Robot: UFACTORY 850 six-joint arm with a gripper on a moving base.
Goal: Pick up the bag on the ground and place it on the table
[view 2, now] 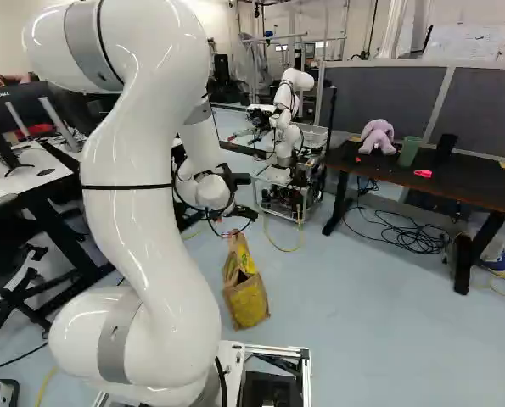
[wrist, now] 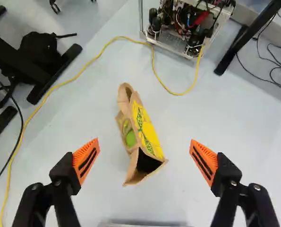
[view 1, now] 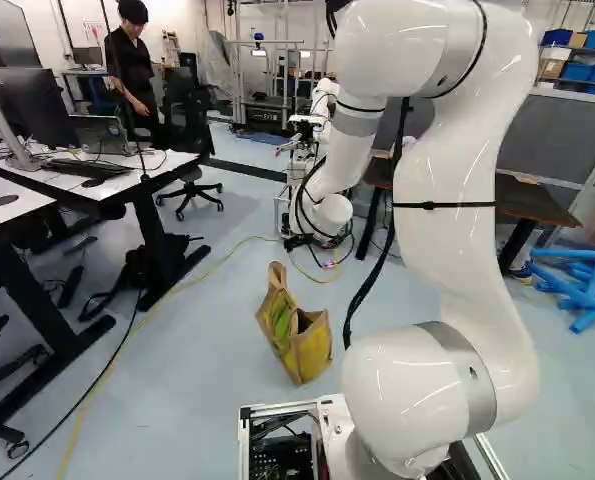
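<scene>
On the floor point(wrist: 216, 118): the bag point(wrist: 152, 139), ahead of the base point(view 2: 277, 348)
Bag look: tan and creased, yellow panel, green patches, one end gaping dark
Gripper point(view 2: 238, 222): fingers spread wide above the bag

Glossy white arm point(view 1: 447, 160), matt papery-looking bag point(wrist: 149, 135), smooth, faintly shiny floor point(wrist: 216, 113), plush toy point(view 2: 377, 136)

Bag point(wrist: 152, 137), 6 o'clock in right base view: green lettering on its yellow side, best seen in wrist view; full wording not legible. Monitor point(view 2: 19, 108), 10 o'clock in right base view: small pale maker's mark. White wall sheets point(view 2: 464, 42), 2 o'clock, same view: faint writing, too small to read.
</scene>
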